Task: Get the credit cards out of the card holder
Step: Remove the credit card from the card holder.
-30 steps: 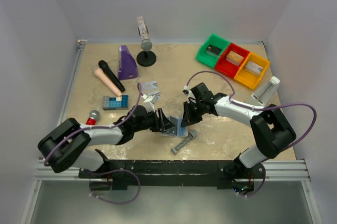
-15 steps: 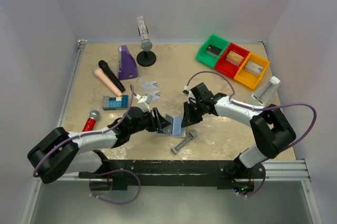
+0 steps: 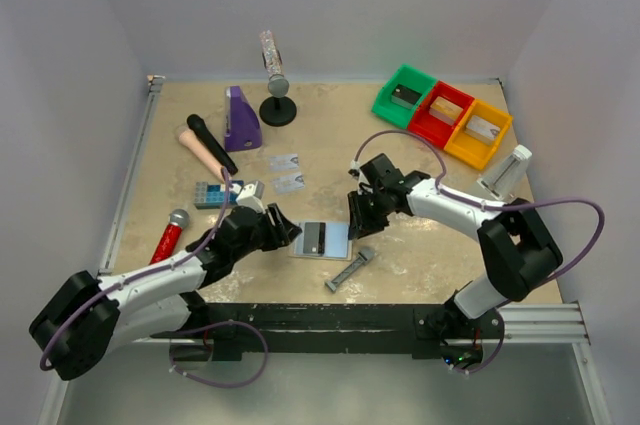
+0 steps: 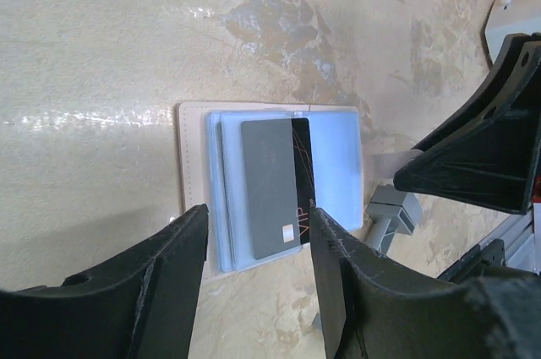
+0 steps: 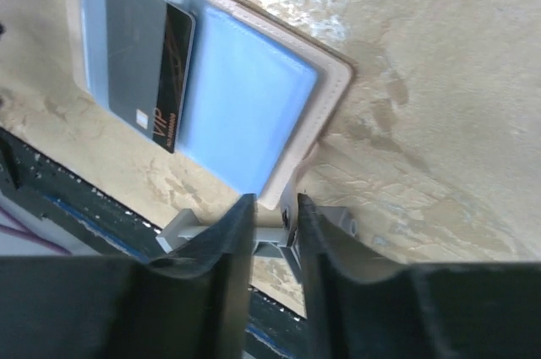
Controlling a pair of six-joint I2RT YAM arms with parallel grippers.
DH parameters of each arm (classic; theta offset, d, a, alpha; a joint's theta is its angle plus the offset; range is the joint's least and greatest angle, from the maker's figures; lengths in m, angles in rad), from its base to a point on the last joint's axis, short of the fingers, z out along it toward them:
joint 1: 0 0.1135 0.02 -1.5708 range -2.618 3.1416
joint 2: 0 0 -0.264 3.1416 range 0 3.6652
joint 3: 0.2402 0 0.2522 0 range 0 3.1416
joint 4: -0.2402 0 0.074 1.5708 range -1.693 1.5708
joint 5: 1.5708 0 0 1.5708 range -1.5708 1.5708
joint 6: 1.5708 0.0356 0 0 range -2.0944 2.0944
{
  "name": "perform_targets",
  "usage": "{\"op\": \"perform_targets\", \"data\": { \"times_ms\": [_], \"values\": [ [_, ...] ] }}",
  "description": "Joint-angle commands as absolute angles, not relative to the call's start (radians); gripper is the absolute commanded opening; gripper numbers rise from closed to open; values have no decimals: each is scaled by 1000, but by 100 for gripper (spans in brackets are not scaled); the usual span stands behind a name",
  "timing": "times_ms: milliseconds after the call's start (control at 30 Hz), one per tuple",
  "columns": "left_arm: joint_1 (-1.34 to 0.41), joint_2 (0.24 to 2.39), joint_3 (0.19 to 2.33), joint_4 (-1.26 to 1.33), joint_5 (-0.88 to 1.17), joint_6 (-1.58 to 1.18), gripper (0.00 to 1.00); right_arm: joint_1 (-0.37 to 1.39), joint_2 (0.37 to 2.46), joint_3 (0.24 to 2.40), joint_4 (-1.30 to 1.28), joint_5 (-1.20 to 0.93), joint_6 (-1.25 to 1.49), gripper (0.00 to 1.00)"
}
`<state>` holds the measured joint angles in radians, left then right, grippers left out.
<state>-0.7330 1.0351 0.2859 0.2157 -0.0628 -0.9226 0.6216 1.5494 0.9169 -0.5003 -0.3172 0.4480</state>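
Extracting black credit cards point(image 4: 270, 186) from the card holder point(image 4: 338, 165) pending; left pincer point(image 4: 258, 214) open, right pincer point(image 5: 275, 203) slightly parted; pinch card edge.

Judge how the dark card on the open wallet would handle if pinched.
The dark card looks thin and flat against the wallet: probably stiff, light, and hard to get under. Its smooth face catches light, so a grip may slip.

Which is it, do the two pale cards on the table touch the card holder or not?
Apart. The top view shows bare table between the pale cards and the card holder.
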Motion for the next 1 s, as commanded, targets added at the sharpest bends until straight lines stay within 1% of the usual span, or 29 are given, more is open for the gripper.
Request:
{"op": "perform_targets", "data": {
  "times_ms": [0, 33, 100, 167, 233, 300, 433, 633, 800, 967],
  "values": [
    [-721, 937, 285, 155, -123, -916, 56, 626, 1448, 959, -566, -226, 420, 37],
    [-721, 919, 290, 146, -126, -913, 56, 624, 1428, 963, -569, -209, 422, 40],
    [-718, 890, 298, 140, -129, -907, 56, 627, 1388, 966, -552, -219, 423, 41],
    [-718, 879, 299, 170, -112, -894, 55, 627, 1344, 942, -478, -288, 428, 40],
    [-718, 897, 296, 234, -74, -890, 52, 627, 1332, 913, -375, -401, 451, 38],
    [-719, 939, 296, 293, -42, -894, 50, 627, 1363, 904, -295, -500, 485, 36],
    [-718, 1046, 302, 388, -5, -913, 42, 629, 1462, 885, -197, -572, 543, 33],
    [-716, 1134, 301, 436, 12, -927, 37, 630, 1580, 847, -143, -578, 575, 22],
    [-716, 1170, 295, 457, 12, -933, 36, 627, 1631, 827, -129, -563, 574, 18],
    [-716, 1183, 287, 468, 14, -936, 36, 629, 1661, 822, -156, -523, 569, 17]
  ]
}}
